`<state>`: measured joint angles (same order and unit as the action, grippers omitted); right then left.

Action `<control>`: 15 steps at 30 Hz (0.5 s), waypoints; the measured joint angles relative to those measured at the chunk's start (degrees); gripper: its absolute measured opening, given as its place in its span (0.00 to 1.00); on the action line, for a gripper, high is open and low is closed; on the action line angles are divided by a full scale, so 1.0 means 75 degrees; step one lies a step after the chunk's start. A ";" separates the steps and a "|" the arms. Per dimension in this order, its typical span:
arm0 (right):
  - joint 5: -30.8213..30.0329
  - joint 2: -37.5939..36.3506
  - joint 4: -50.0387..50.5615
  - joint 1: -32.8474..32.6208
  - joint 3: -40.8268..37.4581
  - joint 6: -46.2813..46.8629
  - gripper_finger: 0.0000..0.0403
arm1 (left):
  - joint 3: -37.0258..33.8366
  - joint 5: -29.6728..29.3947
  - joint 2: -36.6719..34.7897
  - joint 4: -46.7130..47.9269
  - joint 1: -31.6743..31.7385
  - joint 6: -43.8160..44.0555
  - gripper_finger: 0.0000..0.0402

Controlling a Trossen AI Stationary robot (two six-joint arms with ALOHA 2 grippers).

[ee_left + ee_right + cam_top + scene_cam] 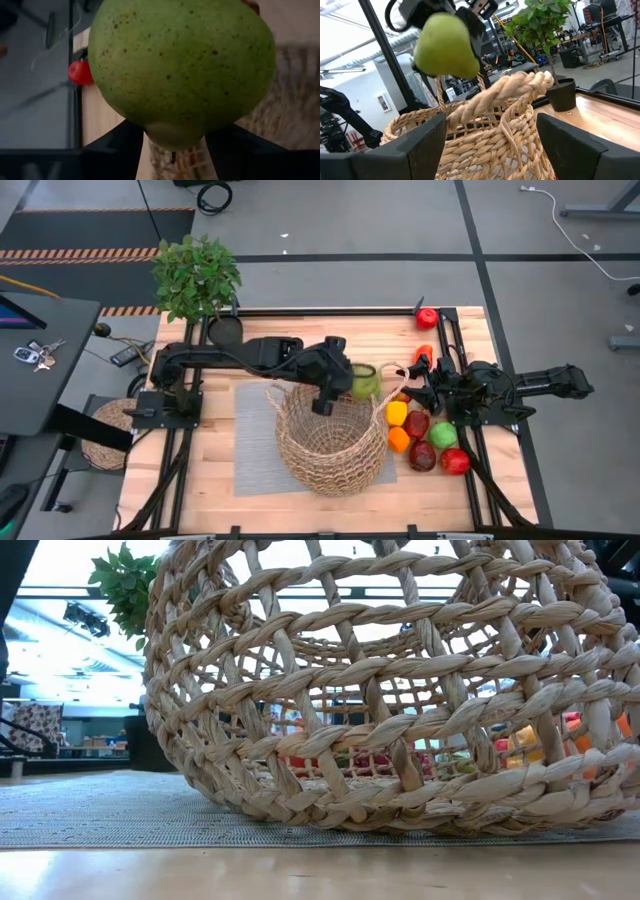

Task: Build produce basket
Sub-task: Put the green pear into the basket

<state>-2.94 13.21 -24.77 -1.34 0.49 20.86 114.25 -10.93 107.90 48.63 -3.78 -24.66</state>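
Above the far rim of the large round tan open-weave wicker basket (332, 438), the left tool (352, 383) is clamped on a speckled green pear (364, 381), its dark fingers (120, 145) pressed to either side of the fruit's narrow end. In the right wrist view the pear (445, 46) hangs in the air over the basket's thin rope loop handle (495, 97). The basket stands on a grey woven mat (256, 440) in the middle of the pale wooden table (200, 480). Just to its right lies a cluster of produce: a yellow fruit (396, 413), an orange one (399, 439), two dark red ones (417, 423), a round green one (442, 435) and a bright red one (455, 463). A small red fruit (427, 318) sits alone at the table's far right corner. The right tool (418, 393) is held well above the table beside the cluster, facing the basket, its fingers (420, 140) spread apart and empty. A leafy green potted plant (196, 275) stands at the far left corner.
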 joint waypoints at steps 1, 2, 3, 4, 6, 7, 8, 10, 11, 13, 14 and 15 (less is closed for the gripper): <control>-0.0003 0.0000 0.0005 0.0003 0.0000 0.0000 0.78 | -0.0018 0.0007 0.0013 -0.0006 -0.0016 -0.0408 0.48; -0.0006 0.0000 0.0003 0.0000 0.0000 0.0000 0.78 | -0.0022 0.0004 0.0021 0.0097 -0.0036 -0.0790 0.48; -0.0018 0.0003 -0.0009 0.0000 0.0000 0.0000 0.78 | -0.0025 0.0007 0.0038 0.0196 -0.0044 -0.1142 0.48; -0.0029 0.0001 -0.0005 0.0000 -0.0003 0.0000 0.78 | -0.0025 0.0006 0.0085 0.0161 -0.0051 -0.1487 0.48; -0.0029 0.0007 -0.0006 0.0000 -0.0002 0.0000 0.78 | -0.0026 0.0031 0.0143 0.0231 -0.0054 -0.2090 0.48; -0.0036 0.0017 -0.0018 0.0000 -0.0001 0.0000 0.78 | -0.0037 0.0025 0.0152 0.0370 -0.0054 -0.2343 0.48; -0.0038 0.0017 0.0000 0.0000 -0.0002 -0.0001 0.78 | -0.0040 0.0028 0.0152 0.0431 -0.0054 -0.2587 0.48; -0.0032 0.0023 0.0017 0.0001 -0.0001 0.0000 0.78 | -0.0021 0.0004 0.0182 0.0546 -0.0082 -0.2977 0.48; -0.0029 0.0021 0.0017 0.0000 -0.0001 0.0000 0.78 | -0.0020 0.0004 0.0202 0.0682 -0.0097 -0.3149 0.48; -0.0026 0.0023 0.0015 0.0000 0.0000 0.0000 0.78 | -0.0037 0.0005 0.0268 0.1053 -0.0135 -0.3390 0.48; -0.0026 0.0023 0.0001 0.0000 -0.0001 0.0000 0.78 | -0.0037 0.0007 0.0324 0.1118 -0.0166 -0.3432 0.48; -0.0026 0.0023 -0.0003 0.0000 0.0000 -0.0001 0.78 | -0.0037 0.0004 0.0360 0.1152 -0.0182 -0.3437 0.48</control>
<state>-3.14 13.39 -24.79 -1.34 0.49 20.85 113.97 -10.90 110.60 57.26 -5.15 -50.43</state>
